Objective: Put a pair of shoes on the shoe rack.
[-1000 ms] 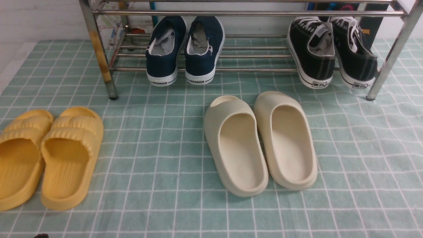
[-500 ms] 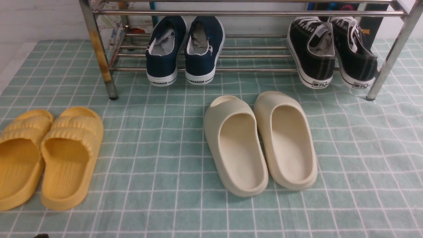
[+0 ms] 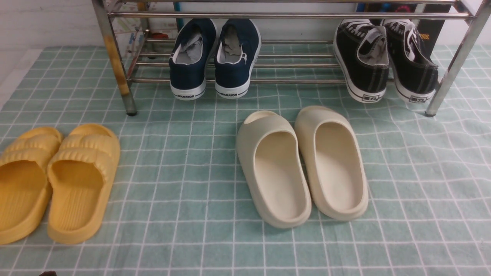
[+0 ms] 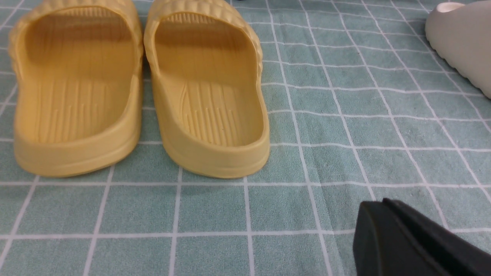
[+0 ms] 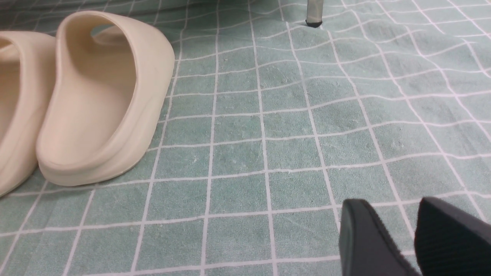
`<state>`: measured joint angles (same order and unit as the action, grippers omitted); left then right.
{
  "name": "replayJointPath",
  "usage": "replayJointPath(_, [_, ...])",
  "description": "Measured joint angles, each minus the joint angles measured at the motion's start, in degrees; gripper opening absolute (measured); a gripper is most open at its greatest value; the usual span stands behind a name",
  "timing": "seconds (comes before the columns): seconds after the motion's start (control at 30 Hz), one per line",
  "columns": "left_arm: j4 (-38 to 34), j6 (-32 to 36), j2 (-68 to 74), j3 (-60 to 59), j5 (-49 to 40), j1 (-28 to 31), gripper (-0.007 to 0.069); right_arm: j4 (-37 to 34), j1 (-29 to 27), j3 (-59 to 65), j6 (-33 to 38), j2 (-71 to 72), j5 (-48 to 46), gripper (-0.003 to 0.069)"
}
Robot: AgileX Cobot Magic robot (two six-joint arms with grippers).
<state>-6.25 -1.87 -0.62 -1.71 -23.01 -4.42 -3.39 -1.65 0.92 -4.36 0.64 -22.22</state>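
- The pair of navy slip-ons (image 3: 215, 57) sits on the lower bars of the shoe rack (image 3: 268, 81), side by side and touching, toes in, heels hanging over the front bar toward the camera; the white heel strips read "WARRIOR".
- They stand toward the rack's left end, near the rust-stained left front leg (image 3: 117, 65).
- Black lace-up sneakers (image 3: 383, 59) rest on the same shelf at the rack's right end, well apart from the navy pair, heels also over the front bar.
- Cream slides (image 3: 303, 165) lie on the green checked cloth (image 3: 184, 184) just in front of the rack, between the two shelved pairs, side by side and touching.
- Yellow slides (image 3: 53, 180) lie on the cloth in front of the rack and out past its left leg, well apart from the cream ones.
- The left gripper (image 4: 387, 222) hangs low over bare cloth on the camera side of the yellow slides, fingers pressed together, holding nothing.
- The right gripper (image 5: 414, 230) hovers over bare cloth beside the cream slides, on the side of the rack's right front leg (image 5: 314, 13); its fingers are spread with a gap between them, empty.
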Motion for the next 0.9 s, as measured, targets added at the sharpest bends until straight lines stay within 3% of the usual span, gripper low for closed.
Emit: replayJointPath(0.9, [0.0, 0.0, 0.0, 0.0, 0.0, 0.0, 0.0029, 0.0, 0.0, 0.0, 0.0, 0.0, 0.0, 0.0239])
